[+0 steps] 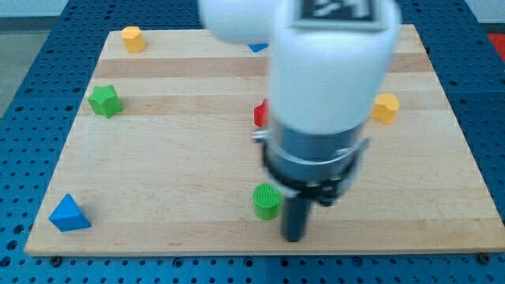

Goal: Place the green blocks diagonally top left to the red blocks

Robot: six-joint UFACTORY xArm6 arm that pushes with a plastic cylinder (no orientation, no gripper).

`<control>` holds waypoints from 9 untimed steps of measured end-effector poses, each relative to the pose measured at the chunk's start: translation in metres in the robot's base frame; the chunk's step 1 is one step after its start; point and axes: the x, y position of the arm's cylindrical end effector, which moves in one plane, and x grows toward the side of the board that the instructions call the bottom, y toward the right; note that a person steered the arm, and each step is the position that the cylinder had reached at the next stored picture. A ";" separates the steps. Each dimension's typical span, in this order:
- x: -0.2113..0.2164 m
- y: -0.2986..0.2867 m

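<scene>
In the one camera view, my tip (293,236) stood just at 4 o'clock of the green cylinder (267,200); there was no pincer to part or close. The red block (260,114) lay at 12 o'clock, half hidden by the arm, and the green star (104,101) far at 10 o'clock on the desk (181,173). To my judgement, the push wanted the tip behind the cylinder, driving it toward 11 o'clock and clear of the red.

A blue pyramid block (68,214) sits near the surface's (173,173) bottom-left corner. One yellow block (133,38) lies top left, another (386,107) at the right (a blue block (257,47) barely peeks out at the top).
</scene>
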 end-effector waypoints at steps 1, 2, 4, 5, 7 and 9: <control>-0.062 -0.031; -0.120 -0.040; -0.144 -0.006; -0.179 -0.100; -0.173 -0.176; -0.193 -0.300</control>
